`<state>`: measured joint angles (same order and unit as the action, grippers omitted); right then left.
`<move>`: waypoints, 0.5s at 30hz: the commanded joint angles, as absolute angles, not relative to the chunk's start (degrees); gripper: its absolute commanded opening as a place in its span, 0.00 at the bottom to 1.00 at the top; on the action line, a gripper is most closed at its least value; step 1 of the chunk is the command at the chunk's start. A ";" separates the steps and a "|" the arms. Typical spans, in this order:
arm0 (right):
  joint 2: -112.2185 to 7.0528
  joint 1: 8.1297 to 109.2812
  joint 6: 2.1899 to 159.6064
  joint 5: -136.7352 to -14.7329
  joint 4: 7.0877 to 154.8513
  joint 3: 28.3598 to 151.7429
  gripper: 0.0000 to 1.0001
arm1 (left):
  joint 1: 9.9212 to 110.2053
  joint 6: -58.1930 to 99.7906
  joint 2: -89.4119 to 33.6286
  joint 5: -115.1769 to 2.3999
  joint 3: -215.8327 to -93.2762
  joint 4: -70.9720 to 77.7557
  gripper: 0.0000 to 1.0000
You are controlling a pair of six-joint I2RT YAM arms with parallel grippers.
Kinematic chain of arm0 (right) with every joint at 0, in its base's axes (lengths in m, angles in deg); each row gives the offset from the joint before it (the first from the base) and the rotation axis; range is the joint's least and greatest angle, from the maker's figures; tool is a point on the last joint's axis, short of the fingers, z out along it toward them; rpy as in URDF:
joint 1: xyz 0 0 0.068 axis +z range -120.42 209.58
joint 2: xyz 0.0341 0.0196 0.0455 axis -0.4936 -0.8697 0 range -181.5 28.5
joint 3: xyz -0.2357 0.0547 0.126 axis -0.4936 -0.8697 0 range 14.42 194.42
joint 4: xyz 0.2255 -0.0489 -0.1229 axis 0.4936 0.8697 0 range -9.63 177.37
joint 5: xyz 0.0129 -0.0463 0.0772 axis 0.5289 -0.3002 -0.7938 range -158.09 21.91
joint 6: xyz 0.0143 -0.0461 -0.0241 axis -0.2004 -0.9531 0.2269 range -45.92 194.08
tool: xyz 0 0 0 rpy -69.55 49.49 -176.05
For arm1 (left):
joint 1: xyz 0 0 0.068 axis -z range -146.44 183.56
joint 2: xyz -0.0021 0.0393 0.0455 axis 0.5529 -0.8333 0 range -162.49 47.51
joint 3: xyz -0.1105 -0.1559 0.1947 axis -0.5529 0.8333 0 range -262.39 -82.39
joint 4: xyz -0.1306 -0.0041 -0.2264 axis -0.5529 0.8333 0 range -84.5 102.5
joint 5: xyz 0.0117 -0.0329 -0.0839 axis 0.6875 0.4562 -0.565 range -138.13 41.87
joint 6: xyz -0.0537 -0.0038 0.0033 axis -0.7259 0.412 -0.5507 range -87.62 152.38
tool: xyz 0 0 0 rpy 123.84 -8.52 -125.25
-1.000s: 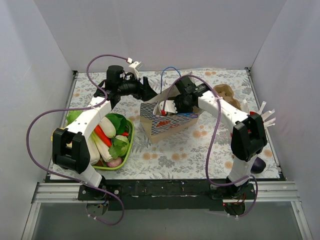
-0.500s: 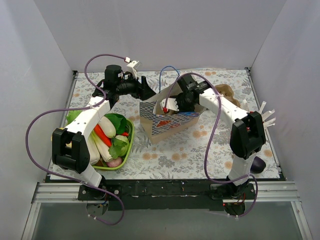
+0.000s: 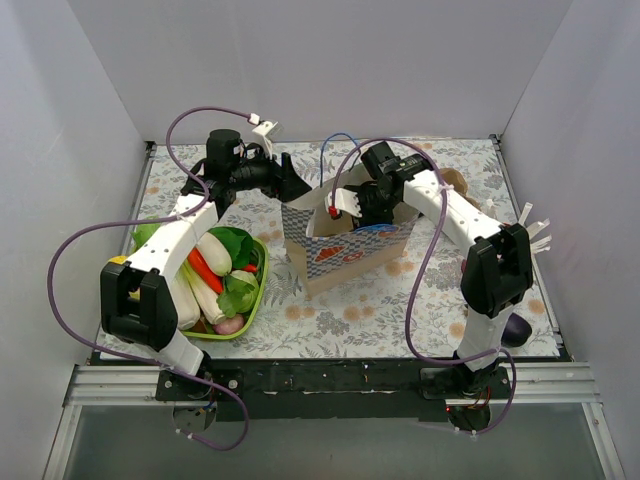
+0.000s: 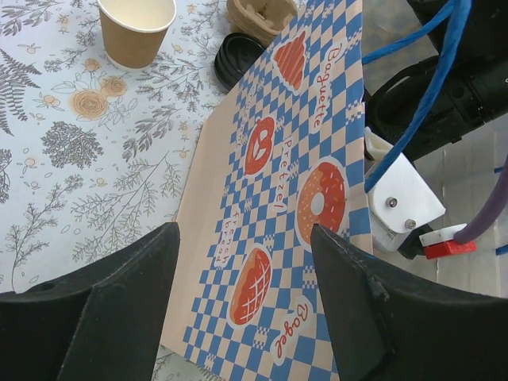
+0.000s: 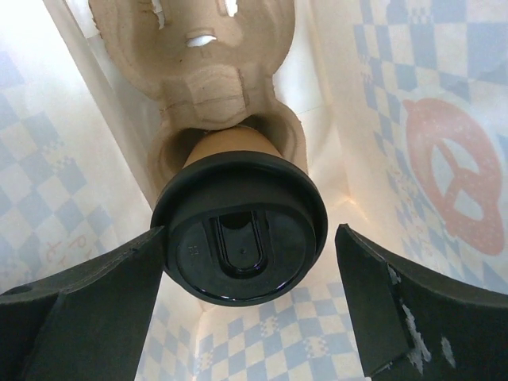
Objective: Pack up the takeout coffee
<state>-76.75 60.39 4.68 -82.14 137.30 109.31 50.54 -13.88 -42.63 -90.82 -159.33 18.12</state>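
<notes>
The takeout coffee, a tan cup (image 5: 230,143) with a black lid (image 5: 238,242), sits in one hole of a brown cardboard carrier (image 5: 198,71) inside the blue-checked paper bag (image 3: 345,252). My right gripper (image 5: 251,230) is down inside the bag, open around the lid: the left finger is at the lid's edge and the right finger stands apart from it. In the top view it (image 3: 352,208) is at the bag's mouth. My left gripper (image 4: 244,230) is open, facing the bag's printed side (image 4: 294,182) at its left rim (image 3: 292,185).
A lidless tan cup (image 4: 135,32), a loose black lid (image 4: 238,59) and another carrier (image 3: 455,185) lie behind the bag. A green tray of vegetables (image 3: 255,300) is at front left. White sticks (image 3: 535,235) stand at the right edge.
The bag has gone from leaning to standing more upright. My right gripper has shifted slightly back with it, staying inside. My left gripper stays at the bag's left rim.
</notes>
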 commanded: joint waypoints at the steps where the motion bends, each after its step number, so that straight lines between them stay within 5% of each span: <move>1: -72.76 60.25 6.40 -84.26 139.18 112.32 0.94 | 50.26 -11.74 -39.14 -91.81 -160.87 19.91 0.67; 15: -64.14 59.64 15.63 -88.13 128.90 110.73 0.95 | 50.26 -9.99 -40.11 -90.58 -164.21 21.49 0.67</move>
<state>-67.60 60.32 11.45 -85.02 133.13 109.11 50.54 -11.70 -42.11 -90.98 -161.32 20.46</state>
